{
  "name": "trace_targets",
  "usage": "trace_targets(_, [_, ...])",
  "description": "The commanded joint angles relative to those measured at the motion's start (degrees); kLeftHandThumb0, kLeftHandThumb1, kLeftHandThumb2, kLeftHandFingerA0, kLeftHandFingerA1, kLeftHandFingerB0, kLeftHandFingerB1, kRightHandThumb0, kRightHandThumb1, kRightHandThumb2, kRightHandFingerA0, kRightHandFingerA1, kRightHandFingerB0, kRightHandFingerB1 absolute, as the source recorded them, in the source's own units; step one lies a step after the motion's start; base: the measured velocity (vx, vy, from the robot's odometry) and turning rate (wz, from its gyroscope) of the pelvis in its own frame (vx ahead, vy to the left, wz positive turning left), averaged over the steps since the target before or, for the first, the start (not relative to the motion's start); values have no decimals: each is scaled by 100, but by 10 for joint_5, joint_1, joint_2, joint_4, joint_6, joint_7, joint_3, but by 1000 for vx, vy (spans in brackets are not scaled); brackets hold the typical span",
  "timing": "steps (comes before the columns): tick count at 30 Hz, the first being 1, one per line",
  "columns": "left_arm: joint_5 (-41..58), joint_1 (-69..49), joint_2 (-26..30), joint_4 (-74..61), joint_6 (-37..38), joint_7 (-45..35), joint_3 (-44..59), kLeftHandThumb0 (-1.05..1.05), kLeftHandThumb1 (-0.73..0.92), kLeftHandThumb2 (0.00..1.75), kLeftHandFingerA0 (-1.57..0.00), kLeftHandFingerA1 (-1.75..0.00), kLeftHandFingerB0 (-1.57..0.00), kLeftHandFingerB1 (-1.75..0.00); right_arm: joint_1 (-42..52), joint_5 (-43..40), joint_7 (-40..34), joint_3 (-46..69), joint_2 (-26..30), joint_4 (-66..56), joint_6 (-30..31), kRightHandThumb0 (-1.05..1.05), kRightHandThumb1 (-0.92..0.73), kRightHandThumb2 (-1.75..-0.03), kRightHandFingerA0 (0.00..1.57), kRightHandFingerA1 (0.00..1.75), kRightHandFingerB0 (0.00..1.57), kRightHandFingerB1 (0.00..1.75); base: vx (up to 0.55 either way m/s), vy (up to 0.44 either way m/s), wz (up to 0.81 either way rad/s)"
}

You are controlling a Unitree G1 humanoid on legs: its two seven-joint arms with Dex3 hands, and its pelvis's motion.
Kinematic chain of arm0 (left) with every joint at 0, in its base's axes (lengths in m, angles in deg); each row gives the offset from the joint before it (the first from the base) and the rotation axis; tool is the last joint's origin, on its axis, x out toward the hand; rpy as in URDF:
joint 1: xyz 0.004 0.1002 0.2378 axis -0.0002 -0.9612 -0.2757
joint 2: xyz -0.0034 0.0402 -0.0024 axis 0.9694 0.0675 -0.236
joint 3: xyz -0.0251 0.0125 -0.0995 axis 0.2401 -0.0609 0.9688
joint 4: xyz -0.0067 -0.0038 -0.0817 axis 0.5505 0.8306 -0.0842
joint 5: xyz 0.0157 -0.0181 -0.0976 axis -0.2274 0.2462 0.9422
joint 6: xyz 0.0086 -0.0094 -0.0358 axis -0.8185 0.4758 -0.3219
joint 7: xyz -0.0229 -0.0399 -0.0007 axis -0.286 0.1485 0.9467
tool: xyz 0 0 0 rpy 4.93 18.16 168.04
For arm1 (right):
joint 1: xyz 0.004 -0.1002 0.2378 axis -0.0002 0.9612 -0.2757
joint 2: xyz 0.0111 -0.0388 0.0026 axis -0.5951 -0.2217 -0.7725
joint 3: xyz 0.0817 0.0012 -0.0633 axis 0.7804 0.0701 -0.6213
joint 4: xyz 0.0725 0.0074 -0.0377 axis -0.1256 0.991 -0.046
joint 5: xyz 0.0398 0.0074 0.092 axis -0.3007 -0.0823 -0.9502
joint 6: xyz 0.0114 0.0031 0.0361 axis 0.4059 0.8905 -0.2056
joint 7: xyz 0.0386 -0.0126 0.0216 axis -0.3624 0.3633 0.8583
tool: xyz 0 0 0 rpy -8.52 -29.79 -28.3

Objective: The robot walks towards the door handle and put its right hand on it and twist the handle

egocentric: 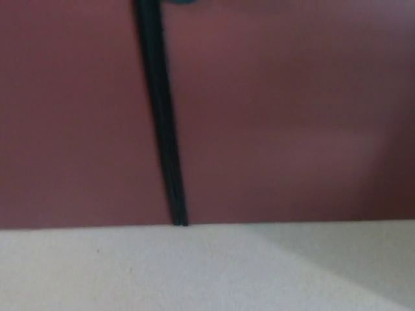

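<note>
A dark red door (pixel 292 116) fills the upper part of the head view. A black vertical gap (pixel 162 129) splits it from a second red panel (pixel 71 116) on the left. A dark bluish blur (pixel 181 2) shows at the very top edge beside the gap; I cannot tell what it is. No handle shows clearly. Neither of my hands is in the picture. The whole frame is blurred.
A pale grey floor (pixel 162 272) runs along the bottom and meets the door at a straight line. A faint shadow lies across the floor at the lower right (pixel 363 259).
</note>
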State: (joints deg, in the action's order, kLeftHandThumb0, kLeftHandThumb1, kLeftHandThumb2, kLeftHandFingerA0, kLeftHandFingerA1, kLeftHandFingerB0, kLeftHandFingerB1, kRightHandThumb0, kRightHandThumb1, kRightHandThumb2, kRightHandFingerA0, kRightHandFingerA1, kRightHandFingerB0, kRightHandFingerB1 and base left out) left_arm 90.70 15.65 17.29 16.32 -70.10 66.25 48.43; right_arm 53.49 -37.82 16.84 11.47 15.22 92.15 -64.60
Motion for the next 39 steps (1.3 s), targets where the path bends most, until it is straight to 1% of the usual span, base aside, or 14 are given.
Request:
trace_targets(1, [-15, -3, 8, 2, 13, 8, -7, -4, 46, 88, -30, -54, -17, -48, -7, 6, -5, -9, -1, 7, 7, -52, -55, -57, 33, 35, 29, 31, 232, -168, 6])
trace_targets(9, [-17, -17, 8, 6, 19, 2, -8, -5, 46, 88, -29, -53, -17, -48, 13, 3, 4, -16, -2, 7, -3, -53, -55, -57, 34, 35, 29, 32, 163, -55, -4])
trace_targets(15, [-20, -20, 9, 6, 22, -1, -8, -6, 46, 88, -28, -53, -17, -48, 16, 3, 6, -20, -3, 8, -4, -53, -55, -57, 35, 35, 29, 32, 241, 116, 9])
trace_targets(16, [-24, -18, 10, 5, 25, 1, -12, -6, 46, 88, -28, -53, -17, -48, 16, 1, 10, -19, -2, 8, -4, -59, -45, -74, 30, 46, 25, 42, 221, 145, -6])
trace_targets(25, [-27, -6, 11, 6, 12, 8, -15, -7, 45, 88, -28, -53, -17, -48, 12, -1, 13, -18, -4, 9, -1, -59, -45, -75, 31, 46, 26, 42, 107, -11, 4])
trace_targets(26, [-27, -5, 11, 6, 12, 8, -15, -7, 45, 88, -28, -53, -17, -48, 12, -1, 14, -18, -4, 10, -1, -53, -54, -57, 36, 36, 31, 32, 14, -182, -61])
trace_targets(29, [-31, -2, 13, 5, 11, 11, -20, -7, 45, 88, -28, -53, -17, -48, 11, -1, 13, -18, -6, 10, 0, -53, -54, -57, 36, 36, 31, 32, 5, 140, -27])
trace_targets(30, [-29, -2, 13, 5, 13, 9, -18, -7, 45, 88, -28, -53, -16, -47, 10, 1, 9, -20, -6, 10, 2, -59, -45, -75, 31, 46, 26, 42, 96, -46, -3])
trace_targets(35, [-28, -3, 12, 6, 12, 6, -16, -7, 46, 88, -28, -53, -16, -47, 15, 3, 5, -23, -6, 12, -2, -59, -45, -75, 31, 46, 26, 42, 18, -5, 0])
trace_targets(38, [-28, -2, 12, 6, 12, 3, -15, -7, 46, 88, -28, -53, -16, -47, 16, 5, 5, -25, -6, 13, -3, -58, -45, -74, 31, 46, 26, 42, 51, 71, -7])
trace_targets(39, [-28, -1, 12, 5, 11, 2, -16, -7, 46, 88, -28, -53, -16, -47, 14, 5, 4, -25, -7, 13, -2, -53, -55, -57, 36, 36, 30, 32, 58, 116, -8])
